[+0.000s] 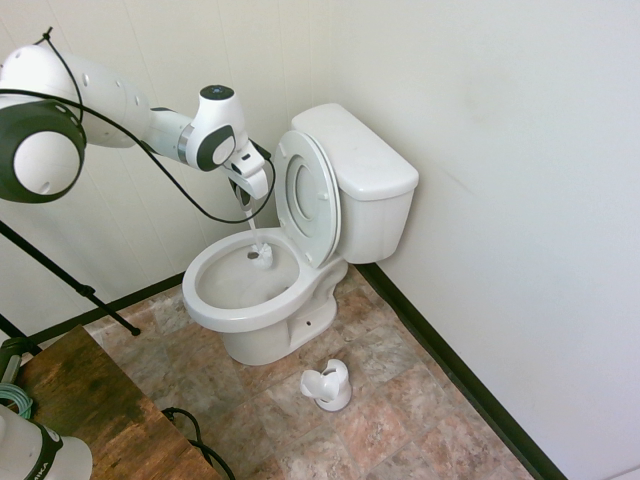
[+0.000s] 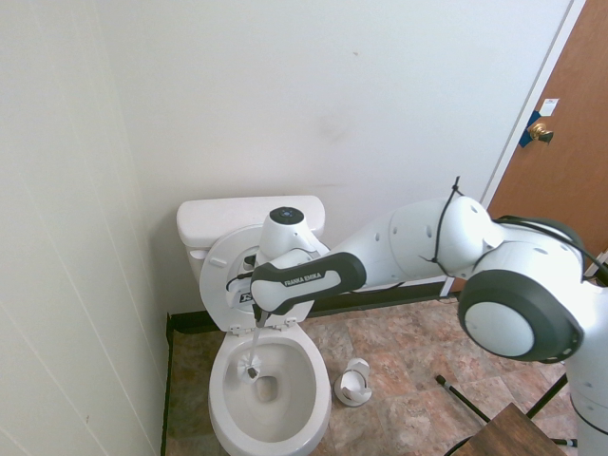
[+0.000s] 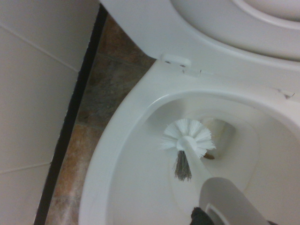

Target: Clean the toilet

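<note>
A large white ceramic toilet (image 1: 270,300) with an oval bowl and a boxy rectangular tank stands against the pale back wall (image 2: 313,95) of a small room, close to the corner, on a floor of mottled brown stone tiles (image 1: 400,400). Its white ring seat and lid (image 1: 308,195) are both raised and lean upright against the tank. The white arm reaches over the bowl, and its gripper (image 1: 249,195) points straight down with the jaws pressed together on the upper end of a slim white plastic toilet brush (image 1: 259,252). The brush hangs down into the bowl, and its round bristled head (image 3: 188,137) sits low inside, near the dark drain opening at the bottom; whether the bristles touch the ceramic cannot be told. A small white brush holder (image 1: 328,385) stands on the tiles just beside the foot of the toilet, on the side away from the corner. A corner of a worn brown wooden table (image 1: 95,410) shows in the near foreground, well apart from the toilet. A brown wooden door (image 2: 570,142) with a brass knob stands in the far corner.
</note>
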